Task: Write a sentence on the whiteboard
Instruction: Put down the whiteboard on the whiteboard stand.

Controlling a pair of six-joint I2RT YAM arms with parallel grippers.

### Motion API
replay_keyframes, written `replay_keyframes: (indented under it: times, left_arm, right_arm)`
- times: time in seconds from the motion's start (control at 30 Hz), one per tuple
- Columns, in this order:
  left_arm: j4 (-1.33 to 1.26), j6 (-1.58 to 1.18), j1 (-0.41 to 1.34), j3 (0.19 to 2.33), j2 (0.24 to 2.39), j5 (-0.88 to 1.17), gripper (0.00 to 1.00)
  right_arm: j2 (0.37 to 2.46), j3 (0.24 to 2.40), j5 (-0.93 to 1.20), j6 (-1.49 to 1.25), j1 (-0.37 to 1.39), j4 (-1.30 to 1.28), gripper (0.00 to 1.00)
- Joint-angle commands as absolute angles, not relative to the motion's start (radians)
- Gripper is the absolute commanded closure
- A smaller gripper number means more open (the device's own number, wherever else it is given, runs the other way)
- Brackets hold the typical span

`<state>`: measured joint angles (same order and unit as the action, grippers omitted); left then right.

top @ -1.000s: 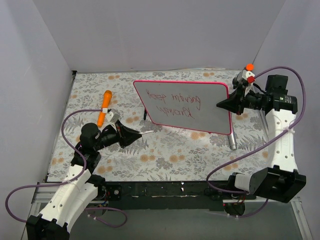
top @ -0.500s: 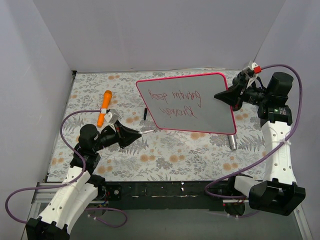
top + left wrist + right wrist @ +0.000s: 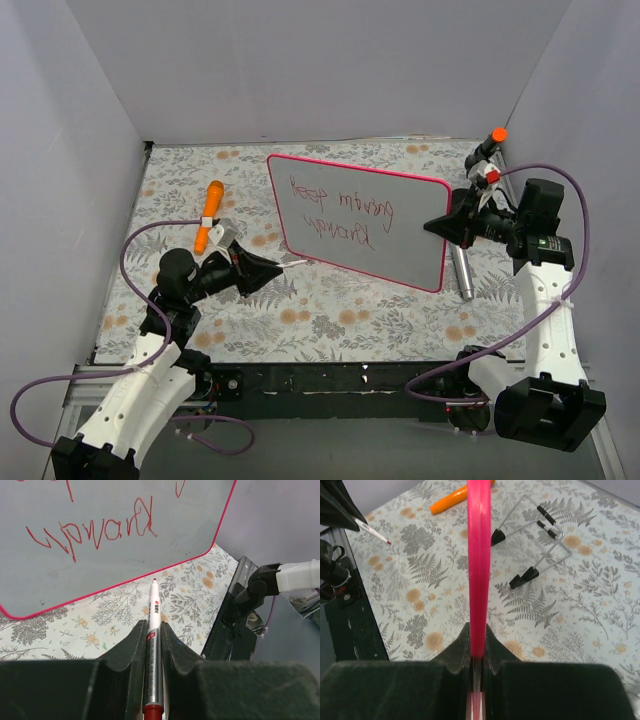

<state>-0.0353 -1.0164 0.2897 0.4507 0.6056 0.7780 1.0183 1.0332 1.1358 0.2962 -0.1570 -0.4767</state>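
Observation:
The whiteboard [image 3: 400, 245], white with a pink-red frame, is lifted off the table and tilted. My right gripper [image 3: 437, 225] is shut on its right edge; in the right wrist view the frame [image 3: 479, 555] runs edge-on up from the gripper [image 3: 478, 630]. The sentence [image 3: 345, 213] is two lines of red handwriting, and the left wrist view shows "upward" [image 3: 95, 530]. My left gripper [image 3: 272, 268] is shut on a red marker [image 3: 152, 625], its tip [image 3: 300, 262] just short of the board's lower left edge and not touching it.
A wire stand with black feet [image 3: 540, 542] lies on the floral tablecloth under the board. An orange stick [image 3: 211, 213] lies beside my left wrist. A silver cylinder [image 3: 463, 272] lies at the right, below the board. Grey walls enclose the table.
My right arm has swung nearer and lower with the whiteboard, shifting and tilting the board leftward. My left gripper and the marker have not moved.

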Motion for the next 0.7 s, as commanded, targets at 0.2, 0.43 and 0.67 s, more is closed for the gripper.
replay_keyframes:
  times: [0.2, 0.43, 0.67]
  left_arm:
    - [-0.04, -1.005, 0.284, 0.448, 0.578, 0.775, 1.0]
    - [-0.037, -1.0, 0.284, 0.446, 0.574, 0.765, 1.0]
    - [-0.034, -1.0, 0.284, 0.448, 0.575, 0.759, 1.0]
  right_arm:
    - [1.045, 0.898, 1.095, 0.753, -0.155, -0.749, 0.99]
    - [1.068, 0.857, 1.146, 0.767, -0.156, -0.693, 0.99]
    - [1.117, 0.882, 1.219, 0.821, -0.155, -0.69, 0.78]
